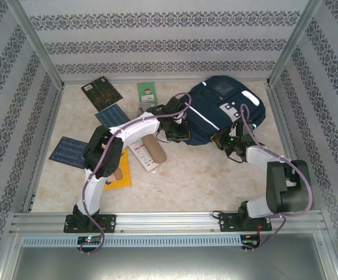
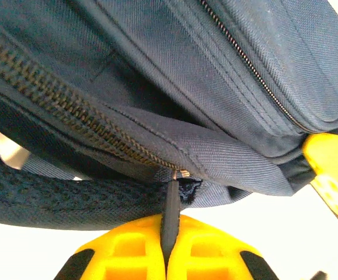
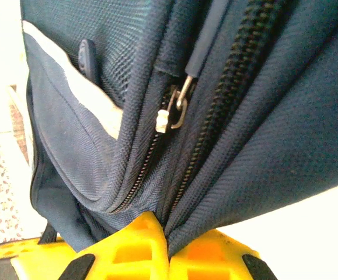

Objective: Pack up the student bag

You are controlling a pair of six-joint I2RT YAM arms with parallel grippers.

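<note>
Toward the far right of the table [image 1: 192, 186], the student bag [image 1: 227, 111] lies front face up, its long axis running roughly left to right, slightly slanted; which end is the top I cannot tell. At its near-left corner the left gripper [image 2: 170, 227] is clenched on the zipper pull [image 2: 170, 201], apparently to draw the zipper open. At its near edge the right gripper [image 3: 167, 230] pinches fabric beside a zipper, seemingly bracing the bag. Books [image 1: 101, 94] wait left of it.

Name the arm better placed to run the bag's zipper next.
Left, probably. The left gripper is shut on the zipper pull of the bag, so it can drag straight away. The right gripper pinches bag fabric, not a pull, which suits bracing.
</note>
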